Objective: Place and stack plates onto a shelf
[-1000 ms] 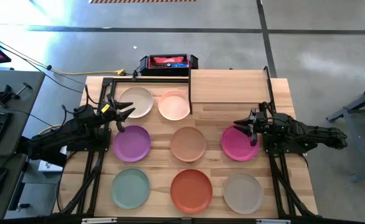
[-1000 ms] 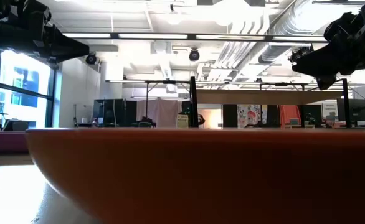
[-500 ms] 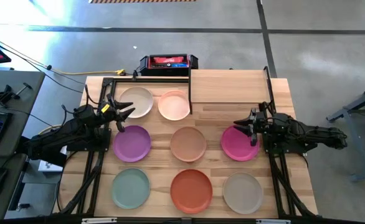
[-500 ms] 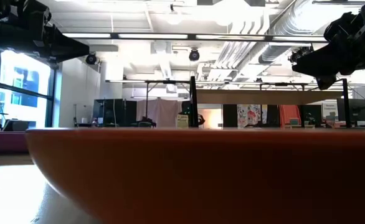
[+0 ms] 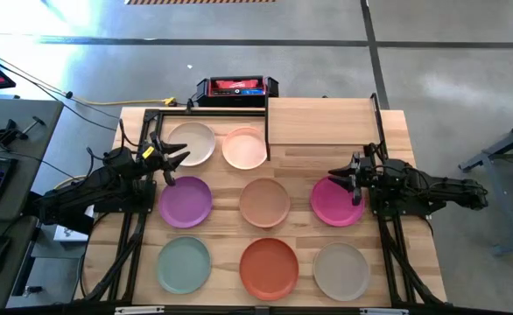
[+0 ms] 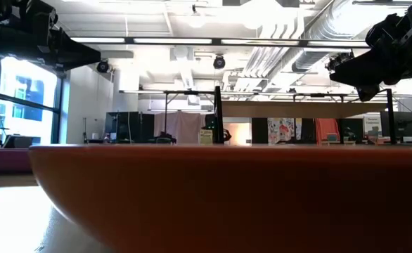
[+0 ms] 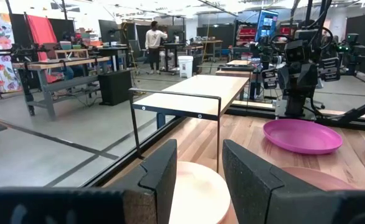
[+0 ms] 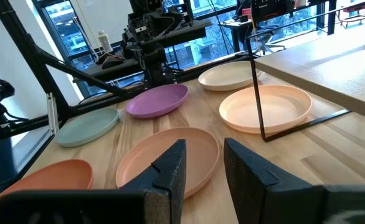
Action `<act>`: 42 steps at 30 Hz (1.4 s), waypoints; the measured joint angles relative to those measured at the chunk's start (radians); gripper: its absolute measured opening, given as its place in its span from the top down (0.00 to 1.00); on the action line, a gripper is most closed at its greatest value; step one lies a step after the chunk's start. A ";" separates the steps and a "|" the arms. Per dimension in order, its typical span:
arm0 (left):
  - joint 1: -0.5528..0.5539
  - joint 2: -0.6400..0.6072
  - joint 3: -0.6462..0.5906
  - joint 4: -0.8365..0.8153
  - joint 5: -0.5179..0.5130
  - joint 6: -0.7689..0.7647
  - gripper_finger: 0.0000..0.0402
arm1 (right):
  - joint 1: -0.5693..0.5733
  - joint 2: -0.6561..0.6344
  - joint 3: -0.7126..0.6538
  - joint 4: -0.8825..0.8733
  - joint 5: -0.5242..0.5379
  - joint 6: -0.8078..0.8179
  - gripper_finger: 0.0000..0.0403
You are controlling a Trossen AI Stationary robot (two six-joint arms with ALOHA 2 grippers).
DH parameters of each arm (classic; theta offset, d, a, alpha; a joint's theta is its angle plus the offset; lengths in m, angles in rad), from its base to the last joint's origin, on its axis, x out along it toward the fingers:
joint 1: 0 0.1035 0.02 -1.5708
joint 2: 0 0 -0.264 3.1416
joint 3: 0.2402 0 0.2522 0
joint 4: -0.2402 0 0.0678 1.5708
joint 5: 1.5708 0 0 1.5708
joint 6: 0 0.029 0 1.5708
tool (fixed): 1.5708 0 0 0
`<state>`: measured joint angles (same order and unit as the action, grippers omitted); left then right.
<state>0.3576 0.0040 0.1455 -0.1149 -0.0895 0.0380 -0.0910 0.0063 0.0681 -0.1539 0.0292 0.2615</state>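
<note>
Wooden tabletop (image 5: 397, 131): nothing has changed; the shelf (image 5: 322, 121) is bare. Left claw (image 5: 171, 159), slightly parted, hangs beside the cream plate (image 5: 192, 143); right claw (image 5: 351, 179), likewise, above the magenta plate (image 5: 333, 203).

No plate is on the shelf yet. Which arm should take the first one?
Probably the right. Its tool hangs open at the magenta plate's edge, and the shelf is just beyond. The left tool, also open, sits between the cream plate and purple plate, farther from the shelf.
</note>
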 joint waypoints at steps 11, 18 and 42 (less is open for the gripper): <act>0.000 0.000 0.000 0.000 0.000 0.000 0.71 | 0.000 0.000 0.000 0.000 0.000 0.000 0.77; 0.000 0.000 0.000 0.000 0.000 0.000 0.71 | 0.000 0.000 0.000 0.000 0.000 0.000 0.77; 0.000 0.000 0.000 0.007 0.000 -0.291 0.71 | 0.000 0.000 0.000 0.000 0.000 0.000 0.77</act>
<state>0.3576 0.0041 0.1455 -0.1081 -0.0897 -0.2534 -0.0908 0.0063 0.0681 -0.1541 0.0292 0.2615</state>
